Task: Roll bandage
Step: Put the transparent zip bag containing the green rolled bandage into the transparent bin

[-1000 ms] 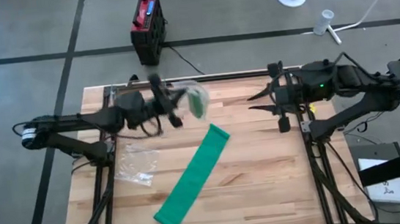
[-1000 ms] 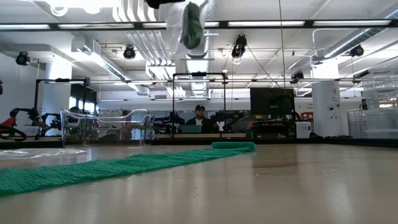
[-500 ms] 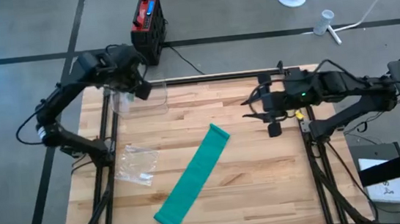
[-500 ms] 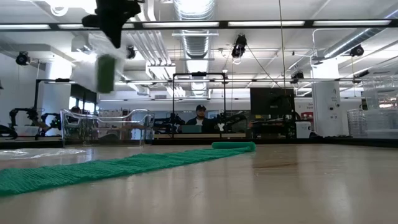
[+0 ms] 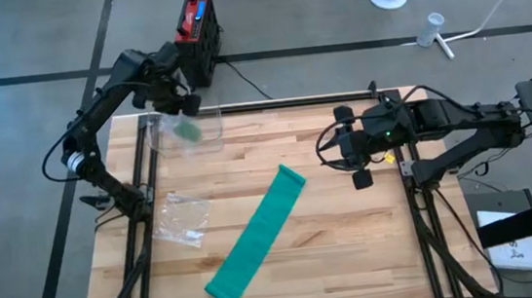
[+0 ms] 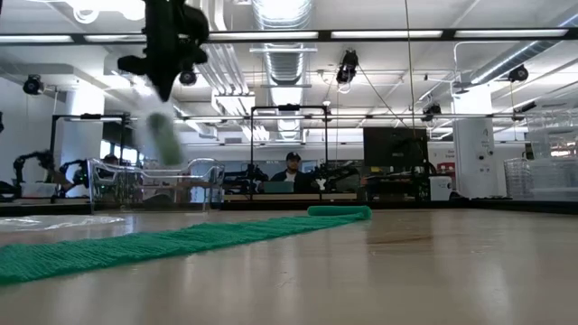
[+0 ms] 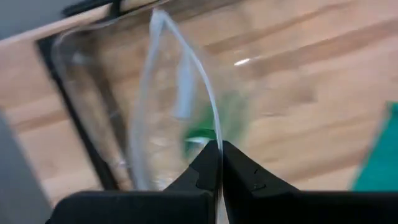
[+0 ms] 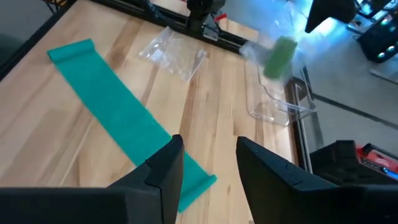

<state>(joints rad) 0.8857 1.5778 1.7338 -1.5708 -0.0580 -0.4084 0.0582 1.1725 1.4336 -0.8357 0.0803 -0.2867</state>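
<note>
From above, the left gripper [image 5: 186, 106] now hangs over the table's far left corner, pinched shut on a clear plastic bag [image 5: 183, 131] with a small green roll [image 5: 187, 131] inside. A second ago it held that bag over the middle of the table's far edge, so it has swung the bag out of the way. The green bandage [image 5: 255, 235] lies flat and unrolled, slanting across the wooden table [image 5: 354, 248], with an empty wrapper [image 5: 181, 219] to its left. The right gripper [image 5: 330, 152] has come down a little and sits near the bandage's far end, fingers parted and empty.

At table height, the bag [image 6: 161, 135] dangles blurred from the left gripper, and the bandage [image 6: 163, 242] stretches flat.

The left wrist camera shows its fingers [image 7: 245, 177] closed on the bag's film [image 7: 180, 106].

The right wrist camera looks between its spread fingers [image 8: 158, 171] at the bandage [image 8: 118, 106].

Rolling, I'd judge, hasn't started; the right arm seems about to begin it.
</note>
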